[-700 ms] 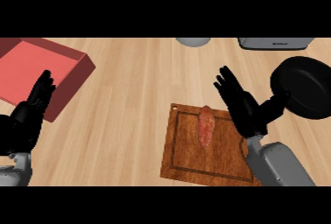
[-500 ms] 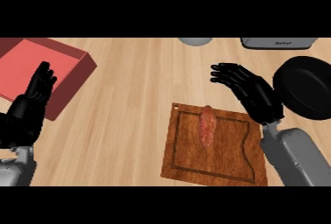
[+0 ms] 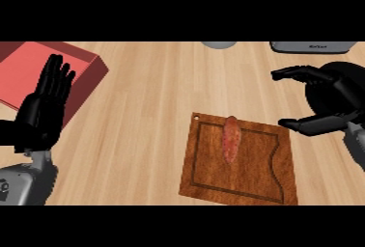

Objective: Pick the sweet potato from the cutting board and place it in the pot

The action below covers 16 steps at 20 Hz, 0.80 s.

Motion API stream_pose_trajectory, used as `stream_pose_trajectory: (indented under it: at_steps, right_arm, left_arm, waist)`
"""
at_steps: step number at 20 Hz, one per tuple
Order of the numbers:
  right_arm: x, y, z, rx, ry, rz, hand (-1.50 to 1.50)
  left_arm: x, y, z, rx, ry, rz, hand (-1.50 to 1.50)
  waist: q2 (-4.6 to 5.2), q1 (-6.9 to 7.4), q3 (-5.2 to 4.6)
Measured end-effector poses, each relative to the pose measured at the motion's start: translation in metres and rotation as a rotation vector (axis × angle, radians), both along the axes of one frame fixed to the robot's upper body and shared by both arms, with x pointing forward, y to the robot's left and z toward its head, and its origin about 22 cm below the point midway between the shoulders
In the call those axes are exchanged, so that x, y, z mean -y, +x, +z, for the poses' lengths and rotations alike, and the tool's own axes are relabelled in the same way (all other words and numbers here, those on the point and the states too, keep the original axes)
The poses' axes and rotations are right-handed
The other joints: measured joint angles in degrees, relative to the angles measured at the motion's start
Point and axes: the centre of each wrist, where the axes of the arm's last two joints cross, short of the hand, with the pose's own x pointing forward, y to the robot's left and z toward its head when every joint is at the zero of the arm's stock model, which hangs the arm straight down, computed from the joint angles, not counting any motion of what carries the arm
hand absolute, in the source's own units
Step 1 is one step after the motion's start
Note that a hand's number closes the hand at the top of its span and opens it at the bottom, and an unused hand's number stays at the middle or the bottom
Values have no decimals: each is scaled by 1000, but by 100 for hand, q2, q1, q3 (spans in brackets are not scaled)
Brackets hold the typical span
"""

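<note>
1. Counter (image 3: pixel 149 96) of pale wood planks fills the whole view and carries everything else.
2. Cutting board (image 3: pixel 242 166), dark brown with a groove running round its face, lies right of centre, turned a little off square.
3. Red box (image 3: pixel 28 72) sits at the far left corner, partly hidden by the left hand.
4. Pot (image 3: pixel 349 87), black and round, stands at the right edge, just beyond the board's far right corner, mostly covered by the right hand.
5. Left hand (image 3: pixel 43 113) rests at the left edge, fingers straight and pointing up, holding nothing.
6. Right hand (image 3: pixel 329 101) hangs over the pot, spread wide with fingers bent at the tips and thumb apart, empty, clear of the board.
7. Sweet potato (image 3: pixel 231 140), slim and reddish, lies lengthwise on the board's upper middle, untouched by either hand.
8. Grey items (image 3: pixel 310 46) peek in along the far edge.
</note>
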Motion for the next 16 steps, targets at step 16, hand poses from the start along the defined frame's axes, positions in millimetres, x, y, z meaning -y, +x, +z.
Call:
stream_pose_trajectory:
  at_steps: [16]
  right_arm:
    - [30,21,2,211,-575,202,-150]
  left_arm:
    - [5,14,-12,-6,-32,-4,0]
  waist:
    - [-96,-49,-19]
